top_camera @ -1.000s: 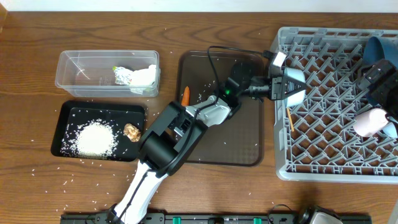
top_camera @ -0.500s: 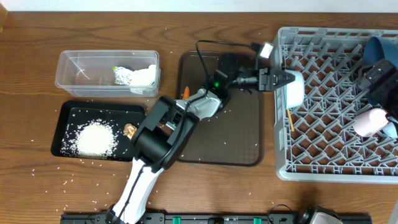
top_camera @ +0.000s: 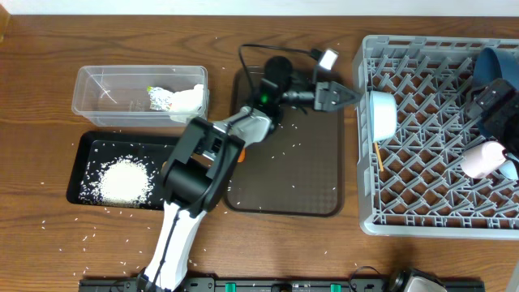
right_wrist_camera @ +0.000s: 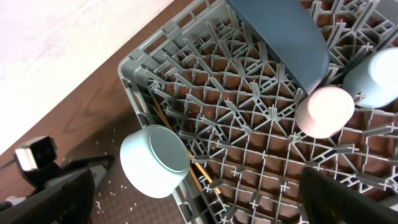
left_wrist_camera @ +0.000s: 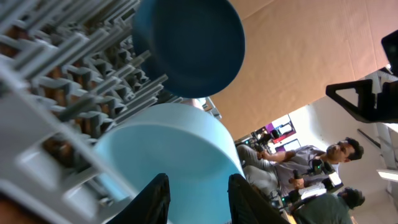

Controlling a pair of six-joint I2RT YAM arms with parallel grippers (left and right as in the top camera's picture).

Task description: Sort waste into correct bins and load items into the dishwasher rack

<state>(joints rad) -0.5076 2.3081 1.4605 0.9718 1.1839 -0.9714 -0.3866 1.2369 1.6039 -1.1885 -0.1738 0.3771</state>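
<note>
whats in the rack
A white bowl on its side by the left wall, chopsticks partly under it, a blue dish in the far right corner, a pink cup and a blue cup. The right arm hides part of the floor.

The left arm stretches long to the right, left claw [top_camera: 349, 95] open, fingers [left_wrist_camera: 155, 199] apart; right claw [right_wrist_camera: 199, 177] spread wide, empty.

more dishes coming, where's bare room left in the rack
Bare grid runs through the middle and front of the rack, between the chopsticks and the pink cup, and along the back between the white bowl and blue dish. The right side is crowded.
</note>
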